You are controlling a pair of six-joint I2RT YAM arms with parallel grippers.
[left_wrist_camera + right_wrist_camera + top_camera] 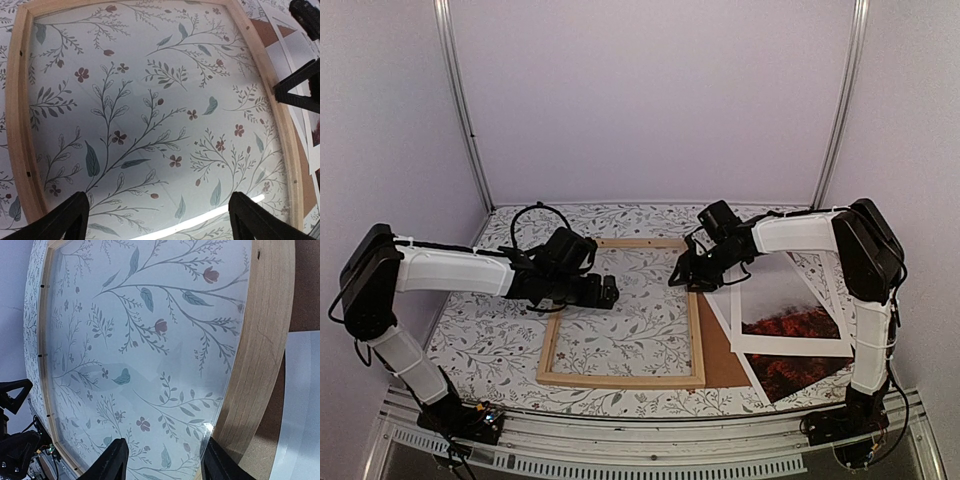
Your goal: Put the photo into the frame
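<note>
The frame point(622, 381) of light wood lies flat mid-table, with a clear pane point(150, 115) inside it that shows the floral cloth beneath. My left gripper point(608, 292) hovers over the frame's left part, its jaws wide open over the pane point(160, 220) and holding nothing. My right gripper point(680, 278) is above the frame's right strip point(260, 340), open point(165, 462), with nothing between its fingers; a corner of the pane point(150, 365) sits near the right finger. The photo point(800, 372), red foliage and misty white, lies right of the frame, partly under a white mat.
A white cardboard mat point(738, 318) lies over the photo. A brown backing board point(720, 352) lies beneath them against the frame's right strip. The floral tablecloth point(490, 340) covers the table. White walls stand close on the left, back and right.
</note>
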